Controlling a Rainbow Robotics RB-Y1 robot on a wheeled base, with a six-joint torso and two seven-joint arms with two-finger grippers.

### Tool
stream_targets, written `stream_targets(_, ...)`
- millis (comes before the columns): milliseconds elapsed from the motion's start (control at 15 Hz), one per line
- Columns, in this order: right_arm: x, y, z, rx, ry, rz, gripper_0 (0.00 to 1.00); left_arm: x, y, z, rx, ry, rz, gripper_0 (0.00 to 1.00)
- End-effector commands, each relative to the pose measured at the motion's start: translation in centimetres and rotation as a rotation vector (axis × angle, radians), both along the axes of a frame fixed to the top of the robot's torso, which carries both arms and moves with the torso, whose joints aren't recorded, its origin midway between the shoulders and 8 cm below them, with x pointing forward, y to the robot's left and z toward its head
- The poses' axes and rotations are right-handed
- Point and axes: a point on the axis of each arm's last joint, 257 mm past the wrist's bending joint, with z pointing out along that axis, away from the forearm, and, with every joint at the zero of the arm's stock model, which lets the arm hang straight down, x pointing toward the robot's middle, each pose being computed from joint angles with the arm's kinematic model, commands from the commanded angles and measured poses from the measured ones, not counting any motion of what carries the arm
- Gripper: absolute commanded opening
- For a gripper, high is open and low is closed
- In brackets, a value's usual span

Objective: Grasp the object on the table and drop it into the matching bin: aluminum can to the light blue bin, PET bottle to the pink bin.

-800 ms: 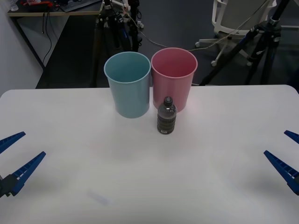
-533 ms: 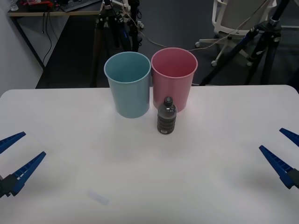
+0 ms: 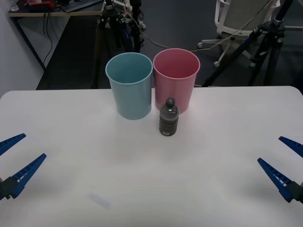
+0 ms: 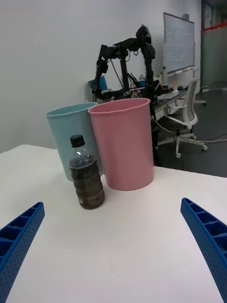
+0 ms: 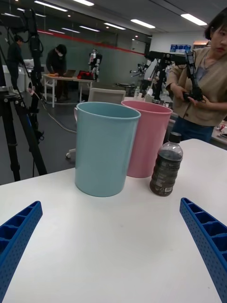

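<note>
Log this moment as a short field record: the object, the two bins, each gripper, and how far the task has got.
object: small clear plastic bottle with dark cap and dark label band, upright on the white table, just in front of the bins
pink bin: pink tapered plastic bin, upright, on the robot's right
light blue bin: pale blue tapered plastic bin, beside the pink bin
left gripper: open, raised at the table's left edge
right gripper: open, at the right edge
progress: bottle not yet grasped

We see dark floor behind, black tripods, a white office chair, a whiteboard, ceiling strip lights on.
</note>
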Motion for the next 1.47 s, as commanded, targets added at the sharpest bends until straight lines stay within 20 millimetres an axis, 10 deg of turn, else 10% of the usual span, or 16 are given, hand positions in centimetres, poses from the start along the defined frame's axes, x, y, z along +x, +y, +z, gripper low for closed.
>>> stream_targets(67,-0.4,0.8,-0.6,-0.085,-0.057,0.005,1.0,0.0,0.0,0.0,0.0,0.0,0.0,1.0)
stream_targets(400,-1.1,1.4,-2.6,-0.116,-0.03,0.01,1.0,0.0,0.0,0.0,0.0,0.0,0.0,1.0)
stream_targets(933,-1.9,8.7,-7.2,-0.102,0.056,0.134,1.0,0.0,0.0,0.0,0.0,0.0,0.0,1.0)
stream_targets(1467,3.0,12.1,-9.4,-0.084,0.035,0.207,1.0,0.0,0.0,0.0,0.0,0.0,0.0,1.0)
